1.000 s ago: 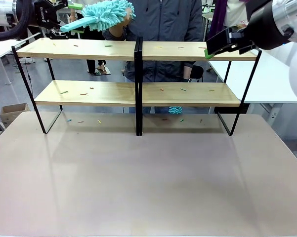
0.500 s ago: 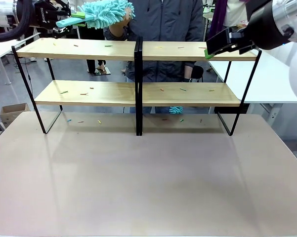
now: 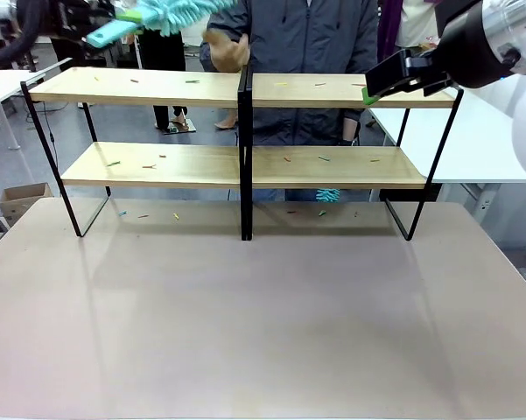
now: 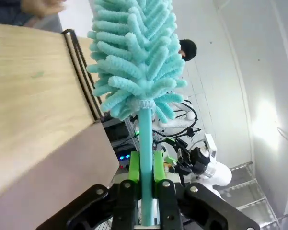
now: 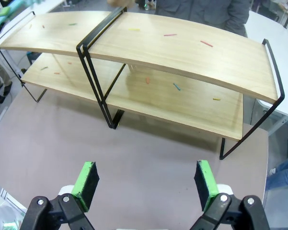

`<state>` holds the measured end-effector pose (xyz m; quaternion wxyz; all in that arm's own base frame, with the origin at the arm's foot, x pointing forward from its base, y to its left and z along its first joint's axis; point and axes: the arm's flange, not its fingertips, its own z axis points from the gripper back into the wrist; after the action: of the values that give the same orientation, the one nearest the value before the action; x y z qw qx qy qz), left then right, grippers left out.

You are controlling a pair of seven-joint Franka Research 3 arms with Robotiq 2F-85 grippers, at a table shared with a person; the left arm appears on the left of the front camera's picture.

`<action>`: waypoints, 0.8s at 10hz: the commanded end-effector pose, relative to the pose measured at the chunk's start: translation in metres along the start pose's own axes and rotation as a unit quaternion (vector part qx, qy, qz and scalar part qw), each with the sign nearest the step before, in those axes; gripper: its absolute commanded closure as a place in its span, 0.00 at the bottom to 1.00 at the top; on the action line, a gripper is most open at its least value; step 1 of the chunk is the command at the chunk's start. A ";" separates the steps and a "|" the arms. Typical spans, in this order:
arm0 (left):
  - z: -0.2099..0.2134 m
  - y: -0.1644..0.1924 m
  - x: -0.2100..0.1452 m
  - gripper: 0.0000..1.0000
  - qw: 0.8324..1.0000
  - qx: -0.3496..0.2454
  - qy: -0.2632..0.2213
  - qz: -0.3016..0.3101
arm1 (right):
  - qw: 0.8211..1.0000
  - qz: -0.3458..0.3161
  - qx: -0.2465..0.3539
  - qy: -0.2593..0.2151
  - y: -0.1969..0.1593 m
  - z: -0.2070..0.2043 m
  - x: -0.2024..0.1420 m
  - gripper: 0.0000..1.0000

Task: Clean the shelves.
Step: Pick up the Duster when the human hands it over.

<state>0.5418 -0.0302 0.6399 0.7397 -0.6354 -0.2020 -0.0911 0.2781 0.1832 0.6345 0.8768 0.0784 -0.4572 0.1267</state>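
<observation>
Front view: left pincer (image 3: 127, 16) is now clamped on the teal handle of the duster (image 3: 179, 10). A second ago it stood open beside that handle while the person gripped the fluffy head. The person's hand (image 3: 227, 48) has since let go and sits lower, above the top board. The duster has risen to the upper left corner.

Left wrist view: green pads of the left pincer (image 4: 146, 167) press both sides of the handle, duster (image 4: 139, 57) head pointing away.

The shelves (image 3: 157, 87) stand at the far side of the counter (image 3: 263, 315), unmoved, with small coloured scraps (image 3: 114, 163) on both boards (a few on the counter beneath). Black centre post (image 3: 244, 149) splits the span.

The right pincer (image 3: 372, 87) hangs at the top board's right end, unchanged; the right wrist view shows the right pincer (image 5: 146, 184) spread wide and empty in front of the shelves (image 5: 182, 48). A smaller duster (image 3: 328, 194) shows below the lower board.
</observation>
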 end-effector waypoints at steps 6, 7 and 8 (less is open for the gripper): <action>0.295 -0.037 -0.221 1.00 0.910 0.095 -0.404 -0.007 | 1.000 -0.001 0.002 0.001 0.000 0.000 0.000 0.00; 0.314 -0.019 -0.237 1.00 0.879 0.089 -0.467 0.025 | 1.000 -0.001 0.002 0.001 0.000 0.000 0.000 0.00; 0.307 -0.003 -0.227 1.00 0.892 0.059 -0.442 0.067 | 1.000 -0.001 0.002 0.001 0.000 0.000 0.000 0.00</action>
<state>0.2442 0.2669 0.5799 0.6384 -0.5419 -0.4849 0.2525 0.2781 0.1831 0.6345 0.8768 0.0785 -0.4571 0.1266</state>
